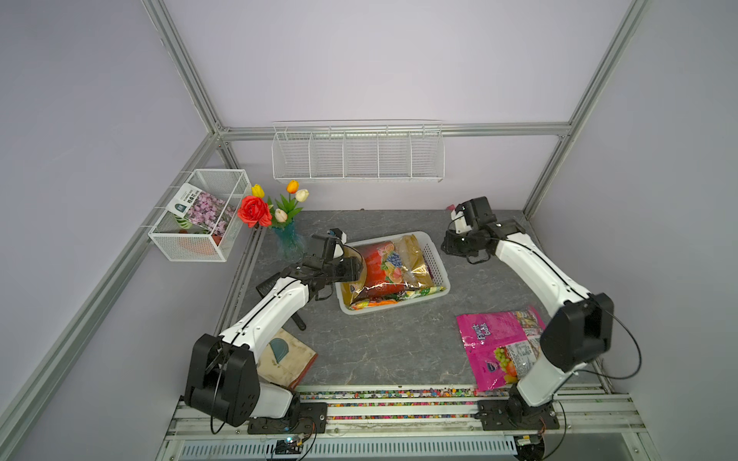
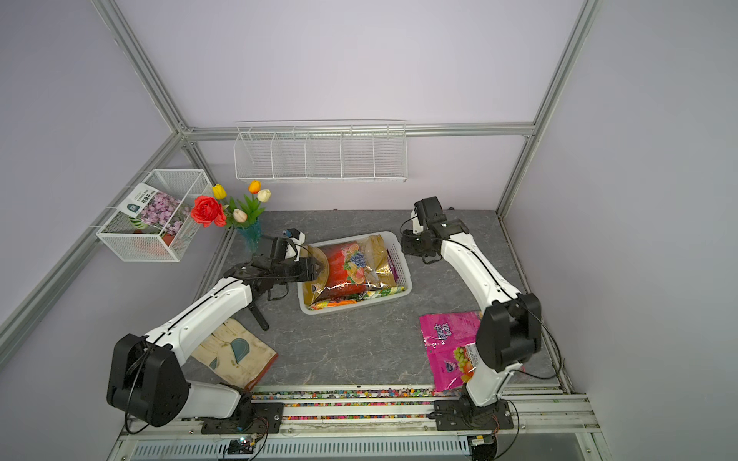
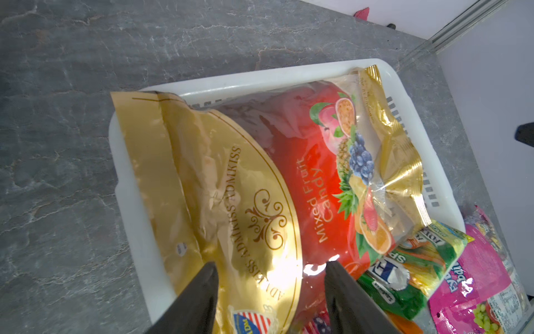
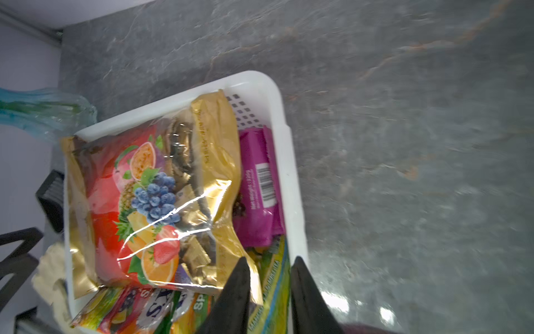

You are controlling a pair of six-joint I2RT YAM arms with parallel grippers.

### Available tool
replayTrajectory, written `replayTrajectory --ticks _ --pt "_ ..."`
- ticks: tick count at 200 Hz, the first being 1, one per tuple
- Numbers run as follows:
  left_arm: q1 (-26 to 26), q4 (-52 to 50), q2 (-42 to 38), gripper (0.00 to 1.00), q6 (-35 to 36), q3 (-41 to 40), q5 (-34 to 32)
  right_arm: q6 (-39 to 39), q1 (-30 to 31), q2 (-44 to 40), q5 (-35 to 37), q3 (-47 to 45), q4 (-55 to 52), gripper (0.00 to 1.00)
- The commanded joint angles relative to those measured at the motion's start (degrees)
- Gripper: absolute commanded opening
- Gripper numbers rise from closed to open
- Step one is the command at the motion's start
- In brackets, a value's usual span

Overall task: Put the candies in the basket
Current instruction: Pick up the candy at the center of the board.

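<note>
basket (image 1: 435,261): white, with slotted walls; it stands a little turned on the grey table (image 1: 391,351), about the centre of the frame in both top views.
gold-and-red bag (image 1: 385,265): it lies on top inside the basket and covers most of it. Its gold end laps over the rim on the left side of the frame.
purple bag (image 4: 257,196): inside the basket, between the gold-and-red bag and the slotted wall, partly under the big bag.
green FOX'S bag (image 3: 419,260): inside the basket at its lower end, partly under the gold-and-red bag.
orange bag (image 1: 375,303): also at the lower end of the basket, against the wall.
pink bag (image 1: 499,347): flat on the table at the lower right of the frame, well apart from the basket. The right arm covers one edge of it.
left gripper (image 3: 271,262): it hovers over the gold end of the big bag, at the left rim of the basket. Its fingers stand well apart and grip nothing.
right gripper (image 4: 271,257): at the upper right corner of the basket, over the rim. Its fingers are apart by a narrow gap and hold nothing.
others: a glove (image 2: 231,355) at the lower left, a vase (image 1: 287,235) with flowers, a wire mesh box (image 1: 199,239) with a seed packet (image 1: 203,207), and a wire rack (image 1: 357,153) on the back wall.
</note>
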Motion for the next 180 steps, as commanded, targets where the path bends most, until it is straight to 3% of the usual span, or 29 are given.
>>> replayTrajectory --ticks 1,39,71,100,130,180 --pt "-1.6 -1.2 -2.2 0.62 0.3 1.2 -2.7 4.4 -0.2 -5.5 12.7 -10.7 -0.9 0.3" --pt "-3.9 -3.1 -6.5 0.64 -2.5 -0.6 0.1 5.8 0.4 -17.1 15.0 -26.3 -2.5 0.53" --pt "-4.1 -4.8 -10.4 0.69 -2.1 -3.3 2.4 4.9 10.1 -20.3 19.3 -30.5 -7.5 0.74" --pt "-4.1 -8.4 -12.4 0.74 -5.0 -3.9 -3.3 6.7 14.1 -16.6 19.0 -32.1 -7.5 0.76" --pt "-4.1 -7.6 -15.0 0.75 -5.9 -6.5 -5.0 11.7 17.0 -14.7 27.6 -36.8 -2.7 0.78" --pt "-4.1 -6.1 -17.4 0.75 -5.5 -8.7 -6.2 12.6 17.2 -13.5 23.7 -45.2 10.5 0.75"
